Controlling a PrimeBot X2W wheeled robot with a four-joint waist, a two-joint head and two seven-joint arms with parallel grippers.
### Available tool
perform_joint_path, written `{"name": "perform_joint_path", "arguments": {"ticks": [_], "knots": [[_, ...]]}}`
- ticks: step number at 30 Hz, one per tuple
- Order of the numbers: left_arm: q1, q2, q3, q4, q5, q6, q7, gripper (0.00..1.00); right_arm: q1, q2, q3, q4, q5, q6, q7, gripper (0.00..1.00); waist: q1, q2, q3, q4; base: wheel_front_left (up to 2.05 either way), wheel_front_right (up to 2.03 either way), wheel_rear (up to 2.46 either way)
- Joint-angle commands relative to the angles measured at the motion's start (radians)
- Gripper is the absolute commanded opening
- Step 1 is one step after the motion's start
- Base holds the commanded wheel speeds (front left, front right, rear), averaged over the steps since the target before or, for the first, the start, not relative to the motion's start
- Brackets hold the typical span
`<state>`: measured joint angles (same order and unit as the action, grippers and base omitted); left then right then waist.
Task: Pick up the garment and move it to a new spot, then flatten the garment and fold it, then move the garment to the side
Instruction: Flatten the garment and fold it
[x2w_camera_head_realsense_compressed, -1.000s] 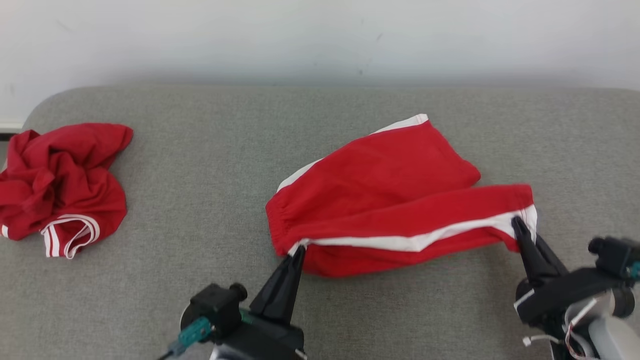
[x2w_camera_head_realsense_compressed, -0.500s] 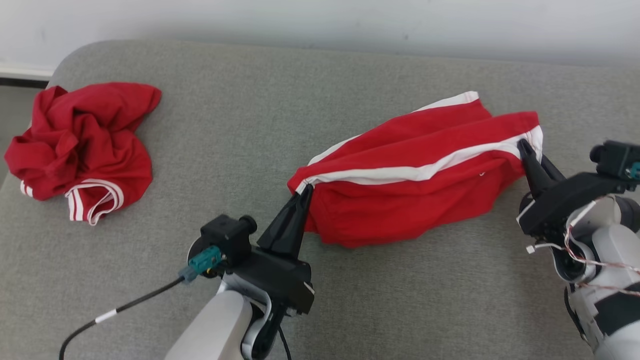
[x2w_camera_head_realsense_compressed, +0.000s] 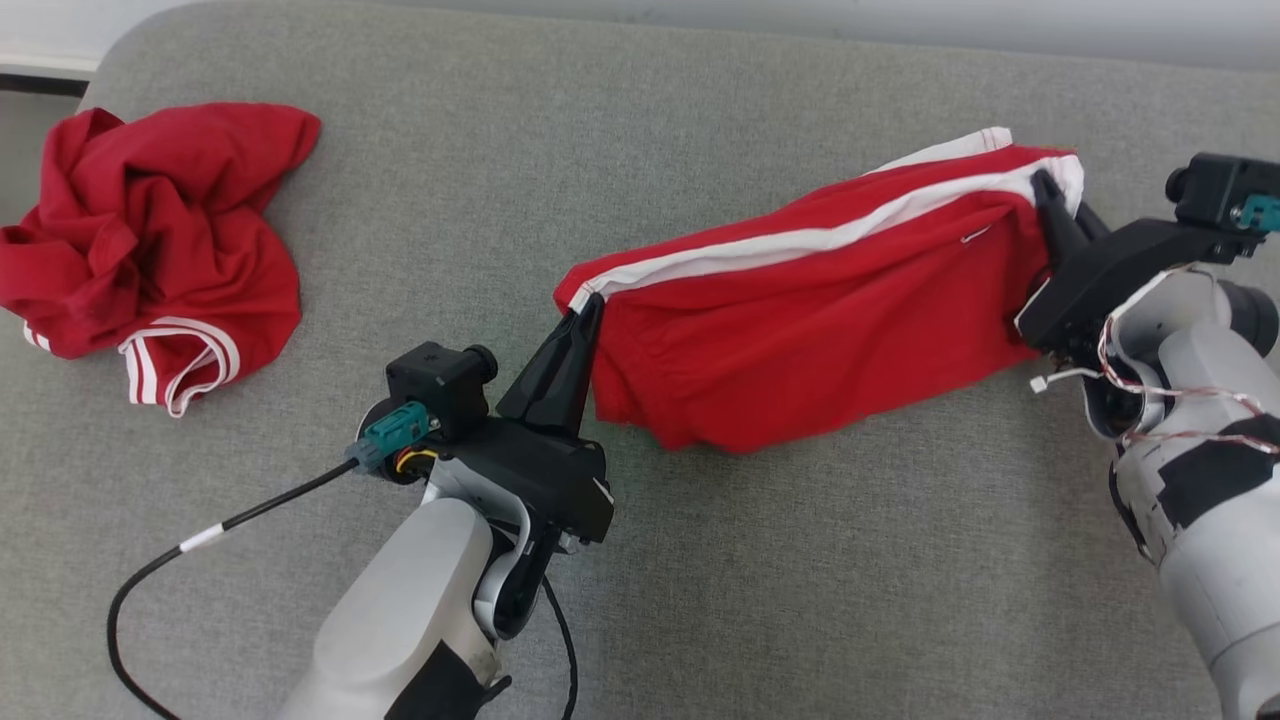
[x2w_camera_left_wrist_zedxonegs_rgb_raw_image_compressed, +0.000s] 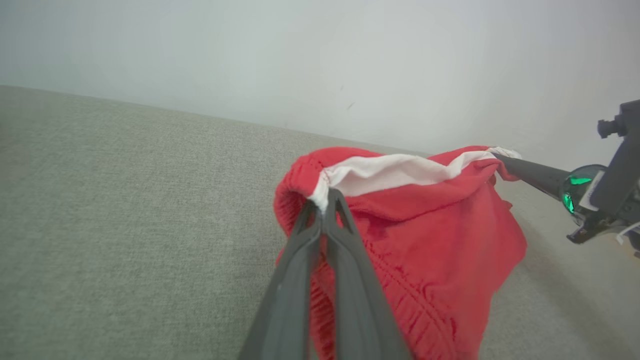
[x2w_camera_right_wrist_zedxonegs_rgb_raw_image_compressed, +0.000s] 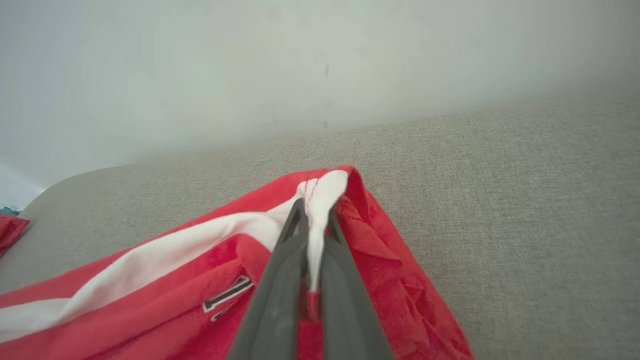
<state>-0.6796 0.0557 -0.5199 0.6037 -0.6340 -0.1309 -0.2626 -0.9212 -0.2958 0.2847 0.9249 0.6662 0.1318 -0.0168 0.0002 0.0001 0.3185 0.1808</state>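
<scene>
The garment (x2w_camera_head_realsense_compressed: 800, 320) is a pair of red shorts with a white side stripe, stretched between both grippers above the grey surface. My left gripper (x2w_camera_head_realsense_compressed: 590, 300) is shut on its waistband corner at the stripe's left end; the left wrist view shows the garment (x2w_camera_left_wrist_zedxonegs_rgb_raw_image_compressed: 415, 220) hanging from my left gripper (x2w_camera_left_wrist_zedxonegs_rgb_raw_image_compressed: 325, 197), with the right gripper (x2w_camera_left_wrist_zedxonegs_rgb_raw_image_compressed: 505, 161) pinching the far end. My right gripper (x2w_camera_head_realsense_compressed: 1042, 182) is shut on the hem corner at the stripe's right end. In the right wrist view my right gripper (x2w_camera_right_wrist_zedxonegs_rgb_raw_image_compressed: 312, 210) clamps the white stripe of the garment (x2w_camera_right_wrist_zedxonegs_rgb_raw_image_compressed: 200, 280).
A crumpled red shirt with white-striped trim (x2w_camera_head_realsense_compressed: 150, 240) lies at the far left of the grey upholstered surface (x2w_camera_head_realsense_compressed: 500, 150). A black cable (x2w_camera_head_realsense_compressed: 200, 540) trails from my left wrist. A pale wall runs behind the surface's far edge.
Both grippers have carried the shorts toward the far side, folding the striped edge over the rest. The head camera has tilted down, so the whole picture has shifted.
</scene>
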Motion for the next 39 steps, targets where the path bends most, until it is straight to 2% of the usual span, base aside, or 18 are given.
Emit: {"name": "perform_joint_path", "arguments": {"ticks": [1, 2, 3, 4, 5, 6, 12, 20, 31, 35, 39], "knots": [[-0.009, -0.002, -0.004, 0.008, -0.010, 0.001, -0.003, 0.00, -0.012, 0.003, 0.001, 0.012, -0.011, -0.002, -0.008, 0.80, -0.0002, -0.0001, 0.008, 0.003, 0.00, 0.00, 0.00], [-0.015, -0.002, -0.010, 0.016, -0.012, 0.001, -0.003, 0.00, -0.024, 0.008, 0.005, 0.030, -0.010, -0.002, -0.015, 0.94, -0.0002, -0.0001, 0.009, 0.003, 0.00, 0.00, 0.00], [-0.021, -0.003, -0.013, 0.021, -0.012, 0.001, -0.003, 0.01, -0.035, 0.012, 0.009, 0.050, -0.009, -0.002, -0.024, 1.00, -0.0002, -0.0001, 0.009, 0.002, 0.00, 0.00, 0.00], [-0.024, -0.003, -0.013, 0.024, -0.011, 0.001, -0.003, 0.24, -0.042, 0.014, 0.016, 0.063, -0.008, -0.002, -0.031, 1.00, -0.0002, -0.0001, 0.007, 0.002, 0.00, 0.00, 0.00], [-0.024, -0.004, -0.013, 0.027, -0.009, 0.001, -0.003, 0.95, -0.050, 0.015, 0.025, 0.074, -0.007, -0.002, -0.038, 1.00, -0.0002, -0.0001, 0.006, 0.000, 0.00, 0.00, 0.00], [-0.020, -0.004, -0.011, 0.031, -0.007, 0.001, -0.003, 1.00, -0.055, 0.016, 0.036, 0.081, -0.006, -0.002, -0.045, 1.00, -0.0002, -0.0001, 0.001, -0.002, 0.00, 0.00, 0.00], [0.014, -0.004, 0.014, 0.031, 0.034, 0.001, -0.003, 1.00, -0.029, -0.006, 0.090, 0.093, 0.029, -0.002, -0.094, 1.00, -0.0002, -0.0001, -0.036, -0.015, 0.00, 0.00, 0.00], [0.120, 0.014, 0.112, -0.020, 0.125, 0.001, -0.003, 1.00, 0.061, -0.065, 0.171, 0.062, 0.089, -0.002, -0.142, 1.00, -0.0002, -0.0001, -0.096, -0.021, 0.00, 0.00, 0.00], [0.391, 0.000, 0.404, -0.337, 0.318, 0.003, -0.003, 1.00, 0.135, -0.133, 0.218, 0.079, 0.165, -0.002, -0.173, 1.00, -0.0002, -0.0001, -0.118, 0.009, 0.00, 0.00, 0.00], [0.459, -0.005, 0.453, -0.412, 0.338, 0.002, -0.003, 1.00, 0.113, -0.146, 0.228, 0.104, 0.173, -0.002, -0.172, 1.00, -0.0002, -0.0001, -0.101, 0.036, 0.00, 0.00, 0.00], [0.486, -0.006, 0.457, -0.452, 0.321, 0.005, -0.003, 1.00, 0.089, -0.156, 0.238, 0.131, 0.168, -0.002, -0.163, 1.00, -0.0002, -0.0001, -0.082, 0.062, 0.00, 0.00, 0.00]]}}
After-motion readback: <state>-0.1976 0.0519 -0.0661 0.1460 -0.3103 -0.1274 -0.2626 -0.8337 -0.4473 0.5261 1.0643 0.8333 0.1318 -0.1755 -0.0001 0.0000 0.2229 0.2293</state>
